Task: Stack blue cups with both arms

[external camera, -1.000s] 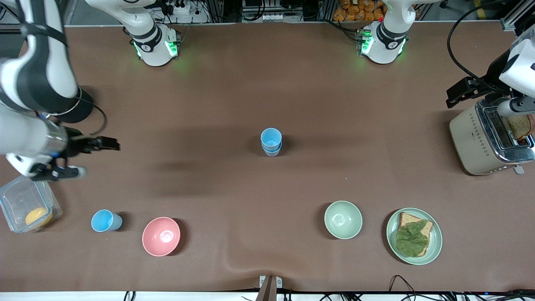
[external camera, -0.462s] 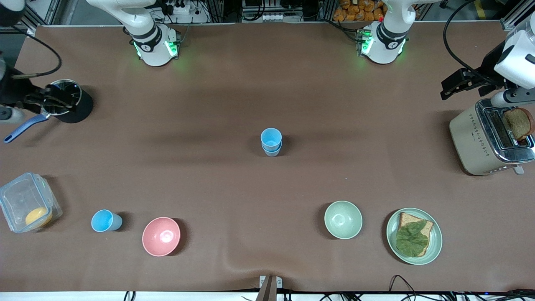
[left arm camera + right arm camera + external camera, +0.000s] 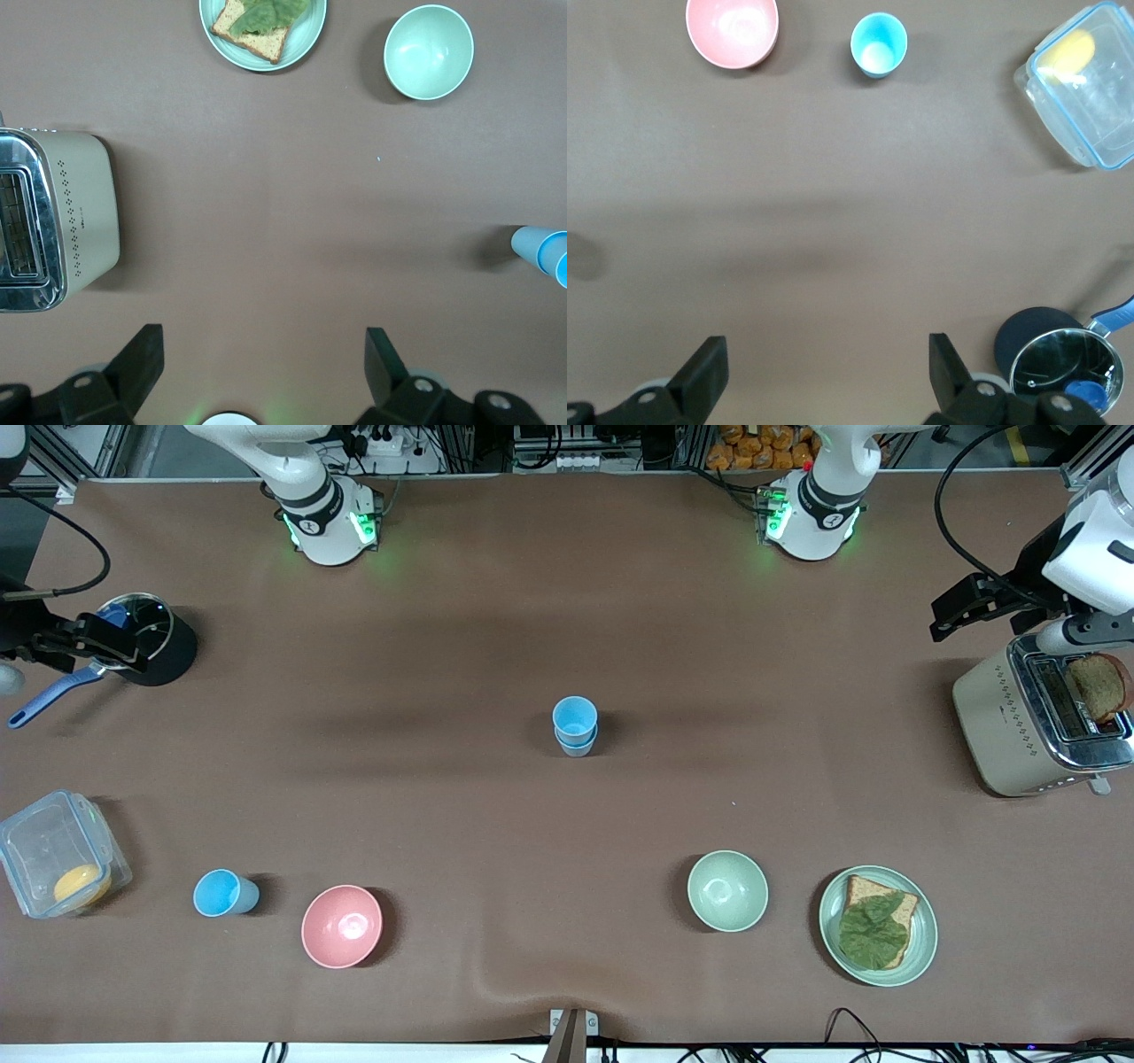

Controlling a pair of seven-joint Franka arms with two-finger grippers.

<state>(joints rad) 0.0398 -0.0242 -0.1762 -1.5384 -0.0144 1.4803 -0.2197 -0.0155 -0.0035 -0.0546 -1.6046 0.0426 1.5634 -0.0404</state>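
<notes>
Two blue cups stand nested in the middle of the table, a sky blue cup (image 3: 575,716) inside a paler greyish blue cup (image 3: 578,747). The stack shows at the edge of the left wrist view (image 3: 542,252). A third sky blue cup (image 3: 225,893) stands alone beside the pink bowl (image 3: 342,926); it also shows in the right wrist view (image 3: 878,44). My right gripper (image 3: 93,644) is open and empty, high over the saucepan (image 3: 142,638). My left gripper (image 3: 957,609) is open and empty, up beside the toaster (image 3: 1028,726). Both are far from the cups.
A pale green bowl (image 3: 727,890) and a plate with bread and lettuce (image 3: 921,948) sit toward the left arm's end. A clear lidded box (image 3: 44,841) with an orange thing sits at the right arm's end. A bread slice sticks out of the toaster.
My right arm has pulled back from above the clear box to over the saucepan. My left gripper has drifted slightly toward the bases. The cups have not moved.
</notes>
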